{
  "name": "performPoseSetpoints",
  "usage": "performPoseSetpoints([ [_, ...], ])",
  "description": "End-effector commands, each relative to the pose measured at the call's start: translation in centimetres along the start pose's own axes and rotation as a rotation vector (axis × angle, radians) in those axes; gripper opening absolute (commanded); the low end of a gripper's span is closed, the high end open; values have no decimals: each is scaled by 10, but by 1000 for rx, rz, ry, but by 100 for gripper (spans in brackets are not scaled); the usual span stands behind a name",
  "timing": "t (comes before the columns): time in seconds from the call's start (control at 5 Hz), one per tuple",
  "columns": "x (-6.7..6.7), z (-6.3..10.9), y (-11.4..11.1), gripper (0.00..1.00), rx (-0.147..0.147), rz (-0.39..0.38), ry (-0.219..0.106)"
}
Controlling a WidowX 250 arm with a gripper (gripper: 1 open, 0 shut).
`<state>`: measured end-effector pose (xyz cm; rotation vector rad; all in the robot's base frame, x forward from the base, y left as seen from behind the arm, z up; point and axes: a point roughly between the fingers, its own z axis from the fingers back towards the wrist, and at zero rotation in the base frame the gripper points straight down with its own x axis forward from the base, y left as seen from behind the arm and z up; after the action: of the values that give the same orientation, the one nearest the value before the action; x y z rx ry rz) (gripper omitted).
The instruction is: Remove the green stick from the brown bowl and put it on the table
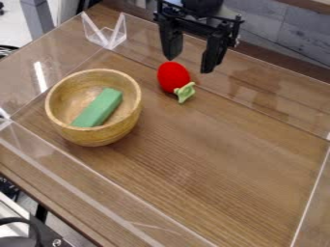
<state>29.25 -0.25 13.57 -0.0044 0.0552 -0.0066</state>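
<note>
1. Camera view, nearest part: the table [219, 164] stretches out as bare brown wood grain in front of the bowl, with low clear walls [154, 217] along its edges.
2. The bowl [93, 106] sits on the left side of the table, round and light tan with a thick rim.
3. The green stick [98, 107] lies flat inside the bowl, slanting from the near left of the bowl's floor up toward its far right.
4. A red strawberry toy [175, 77] rests on the table beyond and to the right of the bowl, apart from it, its small green leaf [187, 93] pointing toward the camera.
5. The claw [190, 56] hangs farther back and right of the bowl, just behind the strawberry, pointing down, its two dark fingers [169, 41] spread wide and holding nothing.
</note>
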Motion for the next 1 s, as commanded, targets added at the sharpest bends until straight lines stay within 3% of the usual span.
performPoseSetpoints([
  [0.0,-5,-7,5,100,-2,14,22],
  [0.6,-48,-8,76,100,-24,96,-29],
  [0.8,-52,-14,88,100,-27,154,-38],
])
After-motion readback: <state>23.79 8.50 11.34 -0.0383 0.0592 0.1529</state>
